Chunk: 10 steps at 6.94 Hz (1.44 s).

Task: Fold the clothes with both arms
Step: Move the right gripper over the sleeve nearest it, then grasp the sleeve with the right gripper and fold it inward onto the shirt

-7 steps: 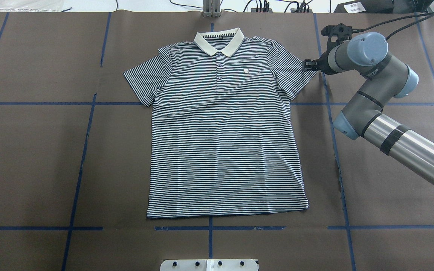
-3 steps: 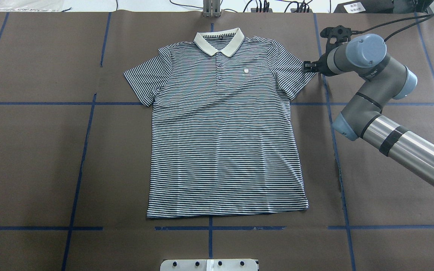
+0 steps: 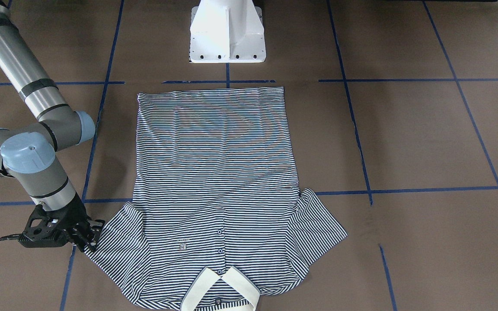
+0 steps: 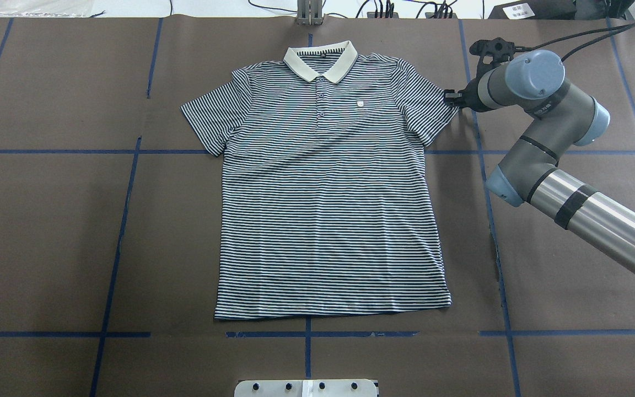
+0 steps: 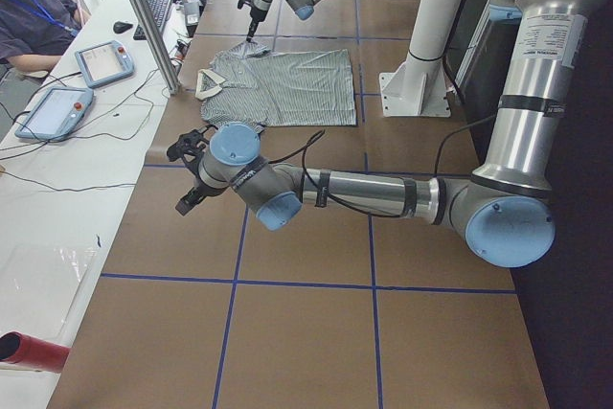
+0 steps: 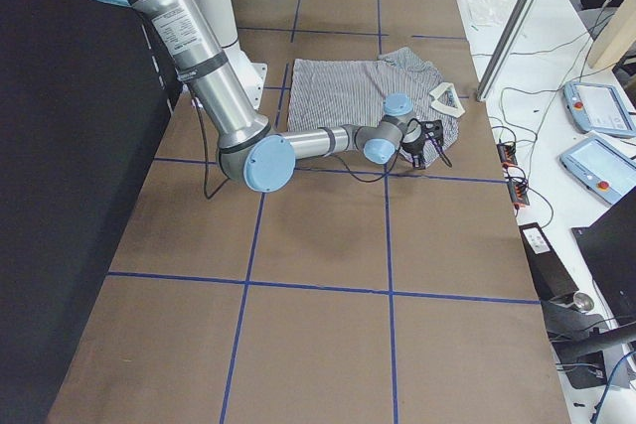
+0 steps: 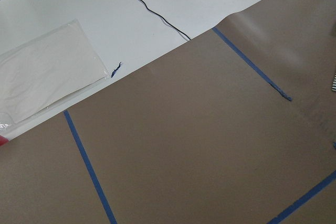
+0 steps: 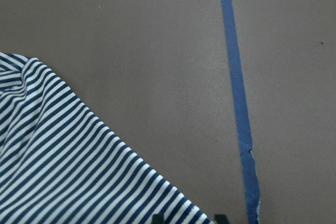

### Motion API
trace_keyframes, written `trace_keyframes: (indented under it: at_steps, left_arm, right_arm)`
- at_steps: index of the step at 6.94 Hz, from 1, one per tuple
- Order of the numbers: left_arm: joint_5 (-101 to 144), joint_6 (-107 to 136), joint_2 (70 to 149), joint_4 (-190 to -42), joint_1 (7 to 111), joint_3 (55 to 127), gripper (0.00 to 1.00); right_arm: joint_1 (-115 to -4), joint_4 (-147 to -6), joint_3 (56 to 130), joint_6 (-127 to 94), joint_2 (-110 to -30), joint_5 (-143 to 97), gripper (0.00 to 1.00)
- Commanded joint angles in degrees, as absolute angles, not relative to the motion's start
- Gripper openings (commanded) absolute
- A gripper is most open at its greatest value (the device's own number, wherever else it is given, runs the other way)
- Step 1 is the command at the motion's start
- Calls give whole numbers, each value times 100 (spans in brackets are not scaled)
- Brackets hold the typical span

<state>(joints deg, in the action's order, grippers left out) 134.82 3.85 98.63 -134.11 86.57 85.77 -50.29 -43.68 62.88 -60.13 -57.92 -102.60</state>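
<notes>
**Left gripper** (image 5: 187, 193): hangs over bare brown surface (image 4: 53, 231), well apart from the shirt on its left side. It shows only from the table's end, so the spread of its fingers cannot be told. Nothing is seen in it.

**Polo shirt** (image 4: 328, 209): navy-and-white stripes, flat and face up at mid-surface. Collar (image 4: 320, 59) on the far side from the robot, hem (image 4: 331, 311) toward the pedestal base (image 3: 227, 34), both sleeves spread. No fold made yet.

**Right gripper** (image 4: 448, 98): low at the outer edge of the right-hand sleeve (image 4: 430, 113). Fingers (image 8: 157, 219) are parted with the striped sleeve edge running between the tips, and are not closed on cloth.

**Step in hand (judged):** first grasp, at the right sleeve; the task is barely begun.

**Next move calls for:**
- closing on the sleeve edge alone, then lifting enough to free it from the surface;
- carrying the held sleeve inward over the shirt with the right gripper alone.

**Edges and room:**
- The sleeve edge is thin and lies flat, so the fingers may slip over it or catch the brown covering.
- A blue tape line (image 8: 236, 103) runs just beside the sleeve tip.
- There is wide open surface on both sides of the shirt.
- Room is tighter past the collar, where the surface ends near a metal post (image 4: 309, 14).
</notes>
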Motion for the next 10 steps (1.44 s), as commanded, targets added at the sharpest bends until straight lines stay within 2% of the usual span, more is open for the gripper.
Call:
trace_keyframes:
  at_steps: [1, 3, 5, 8, 10]
  left_arm:
    - [13482, 387, 9853, -13430, 8657, 8578, 100]
    - [13482, 387, 9853, -13430, 8657, 8569, 100]
    - [13482, 396, 9861, -13430, 8657, 8561, 100]
    - [13482, 396, 9861, -13430, 8657, 8560, 100]
    - [13482, 396, 9861, -13430, 8657, 8561, 100]
  right_arm:
    - [-5027, -4377, 6310, -6055, -5766, -10257, 0]
    - [-5027, -4769, 6660, -6265, -5608, -10266, 0]
    - [-4836, -6155, 7197, -6948, -5049, -9909, 0]
    - [-4185, -6293, 6497, -7620, -4177, -8896, 0]
    - [-4061, -6284, 6495, -7611, -4140, -8807, 0]
